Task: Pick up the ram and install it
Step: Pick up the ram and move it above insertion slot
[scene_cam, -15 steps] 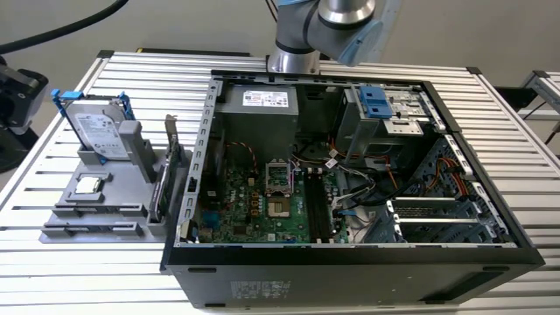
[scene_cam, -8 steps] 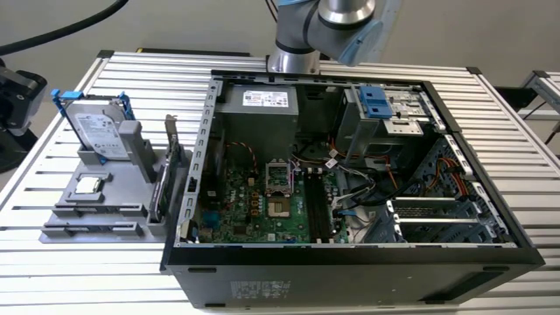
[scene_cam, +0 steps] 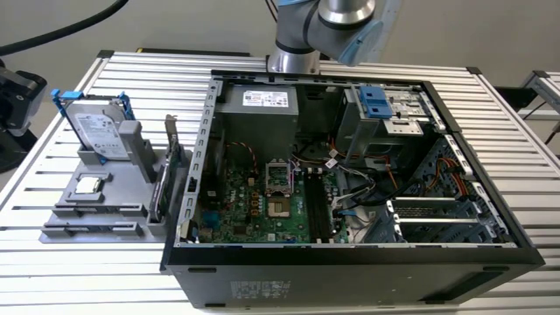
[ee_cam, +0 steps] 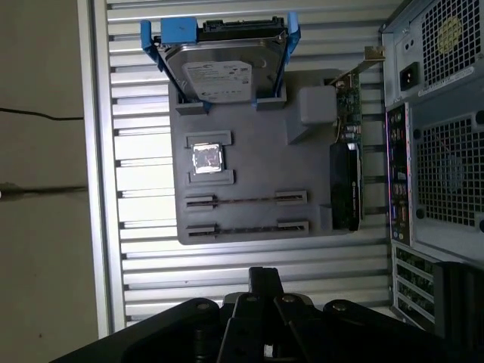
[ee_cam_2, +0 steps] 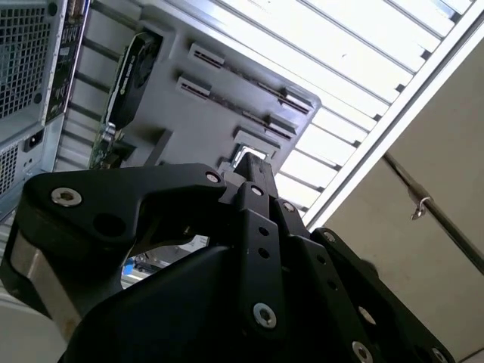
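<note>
The arm (scene_cam: 324, 26) rises past the far wall of the open case (scene_cam: 350, 252), which lies on its side on the slatted tabletop (scene_cam: 516, 131). In both wrist views the gripper (ee_cam: 265, 274) hangs free in the air. Its jaws are drawn together into one narrow tip, and nothing can be seen between them.

A grey holder (ee_cam: 257, 151) sits on the tabletop just beside the case, on the exterior view's left of it. A hard drive (ee_cam: 219, 72) with blue rails stands tilted at the holder's end farthest from the case's front. A green card (ee_cam: 345, 181) with a metal bracket stands upright along the holder's edge nearest the case. A small square chip (ee_cam: 206, 157) lies flat in a pocket near the drive.

On the holder, farther from the drive than the chip, run two long narrow slots (ee_cam: 246, 200), parallel and close together. In the first wrist view each shows only as a thin dark line between two end clips. Whether the ram stands in either slot cannot be told.

Inside the case, the green board (scene_cam: 245, 203) carries long dark sockets (scene_cam: 317, 210) beside its square central socket. Whether a stick sits in them cannot be told either.
</note>
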`<action>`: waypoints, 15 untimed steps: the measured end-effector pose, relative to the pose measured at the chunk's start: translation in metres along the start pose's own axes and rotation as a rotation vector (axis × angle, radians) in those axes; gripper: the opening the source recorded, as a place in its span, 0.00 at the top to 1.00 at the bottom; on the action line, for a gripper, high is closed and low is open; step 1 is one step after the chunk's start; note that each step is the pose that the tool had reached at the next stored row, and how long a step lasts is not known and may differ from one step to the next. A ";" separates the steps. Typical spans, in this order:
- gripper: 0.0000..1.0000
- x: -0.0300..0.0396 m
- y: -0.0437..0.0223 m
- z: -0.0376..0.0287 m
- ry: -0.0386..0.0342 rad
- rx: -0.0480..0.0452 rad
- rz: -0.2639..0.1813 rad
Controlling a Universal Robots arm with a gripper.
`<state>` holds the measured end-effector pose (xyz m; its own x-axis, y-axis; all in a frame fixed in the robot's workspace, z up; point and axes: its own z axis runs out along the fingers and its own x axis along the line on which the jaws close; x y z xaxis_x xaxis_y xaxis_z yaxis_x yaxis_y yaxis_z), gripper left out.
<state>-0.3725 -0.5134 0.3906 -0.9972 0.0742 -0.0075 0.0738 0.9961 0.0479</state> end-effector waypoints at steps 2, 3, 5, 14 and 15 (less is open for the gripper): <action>1.00 0.0000 -0.0001 0.0000 0.0000 0.0000 0.000; 1.00 0.0000 0.0000 0.0000 0.0000 -0.0001 0.000; 1.00 0.0000 -0.0001 0.0000 0.0002 0.0000 -0.005; 1.00 0.0000 -0.0001 0.0000 0.0010 -0.0002 -0.023; 1.00 0.0000 -0.0001 0.0000 0.0011 -0.0002 -0.021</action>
<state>-0.3725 -0.5135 0.3906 -0.9986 0.0529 -0.0075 0.0525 0.9975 0.0479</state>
